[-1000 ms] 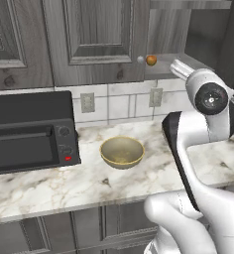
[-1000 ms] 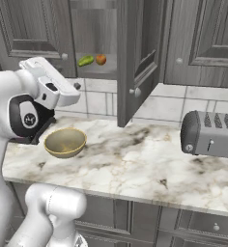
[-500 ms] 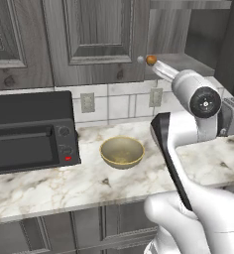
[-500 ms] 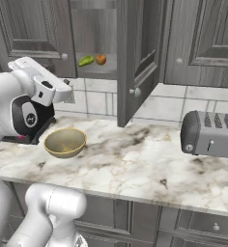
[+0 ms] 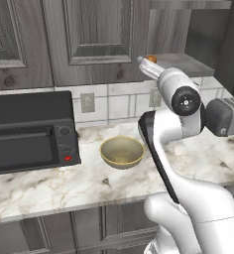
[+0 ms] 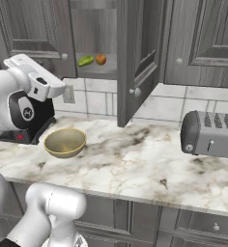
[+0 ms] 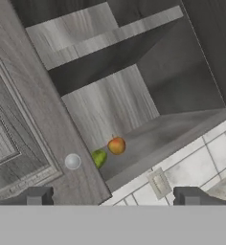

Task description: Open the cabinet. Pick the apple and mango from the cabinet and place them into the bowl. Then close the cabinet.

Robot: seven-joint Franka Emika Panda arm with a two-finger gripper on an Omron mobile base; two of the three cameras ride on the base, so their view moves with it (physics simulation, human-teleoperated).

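Cabinet right door open; apple and mango lie side by side on its lower shelf. Bowl on the counter holds nothing; gripper fingers spread wide, holding nothing.

The cabinet is dark grey with wood grain, and its knobs are pale. The apple is orange-red. The mango is green. The bowl is yellowish tan. The counter is white marble with brown veins.
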